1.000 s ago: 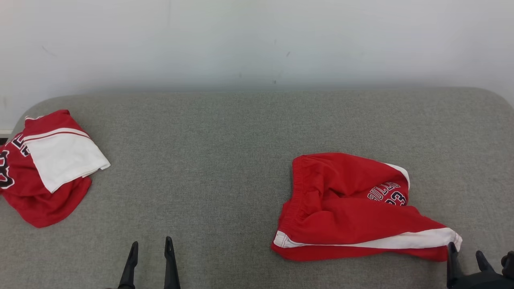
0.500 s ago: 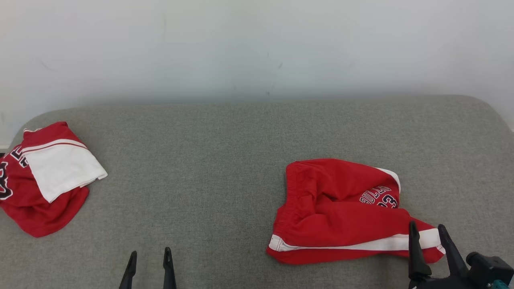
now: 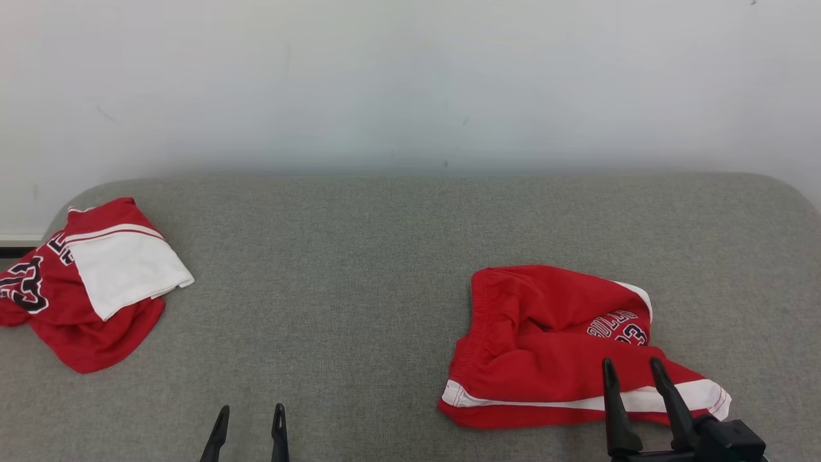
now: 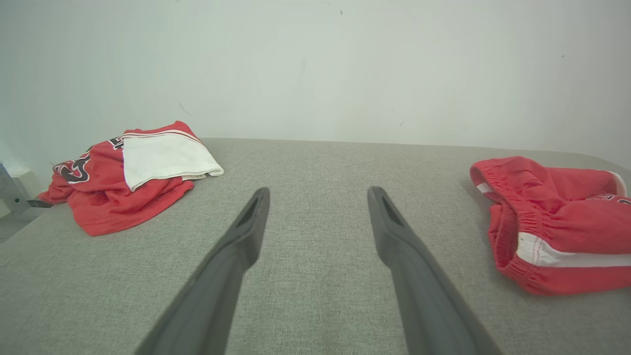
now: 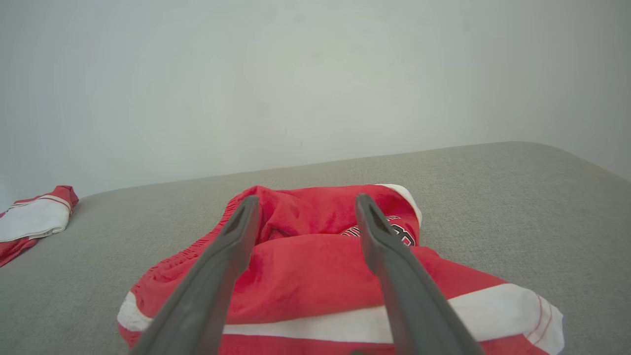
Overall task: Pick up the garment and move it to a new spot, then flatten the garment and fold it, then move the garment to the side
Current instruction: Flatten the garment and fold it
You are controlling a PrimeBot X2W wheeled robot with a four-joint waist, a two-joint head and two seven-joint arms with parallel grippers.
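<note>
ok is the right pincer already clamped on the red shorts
No, the right pincer is wide open over the red shorts, with no cloth pinched in it.

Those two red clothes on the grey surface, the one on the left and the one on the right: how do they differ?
The left garment shows a broad white panel across its top; the right garment shows mainly a narrow white stripe along its near edge. The left garment lies at the grey surface's left edge; the right garment lies just before the open right gripper. Both are red, rumpled, with dark lettering.
</note>
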